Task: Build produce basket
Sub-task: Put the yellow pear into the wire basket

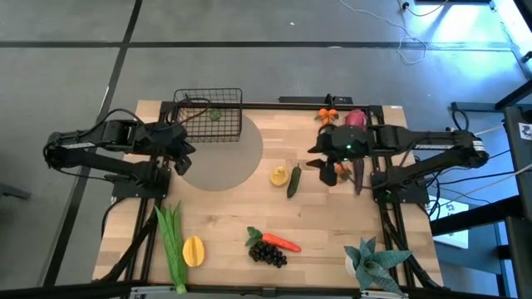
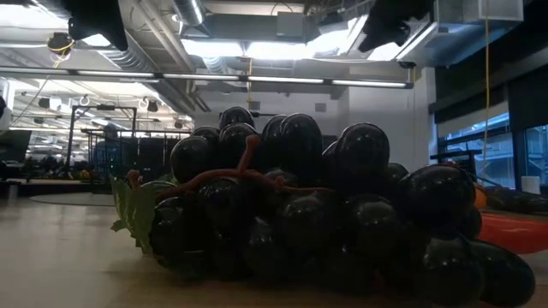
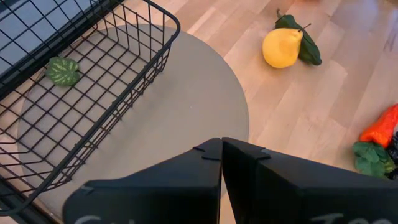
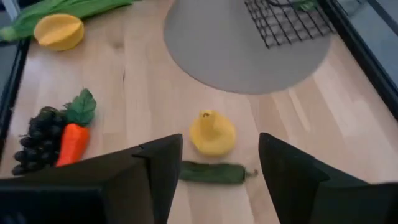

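High view: the basket (image 1: 209, 116) sits at upper centre-left on a grey mat (image 1: 223, 158), with the left gripper (image 1: 181, 158) beside it and produce scattered below. Low view: grapes (image 2: 308, 210) fill the frame. Left wrist view: its fingers are pressed together, idle. Right wrist view: the right gripper (image 4: 217, 168) is spread above the yellow pear (image 4: 212, 132) and cucumber (image 4: 214, 172), likely lining up a pick.

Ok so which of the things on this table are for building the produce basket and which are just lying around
For the job:
basket
leek
ridged yellow fruit
yellow pear
cucumber
carrot
grapes
eggplant
dragon fruit
tangerines

Lying about:
spiky plant
round grey mat
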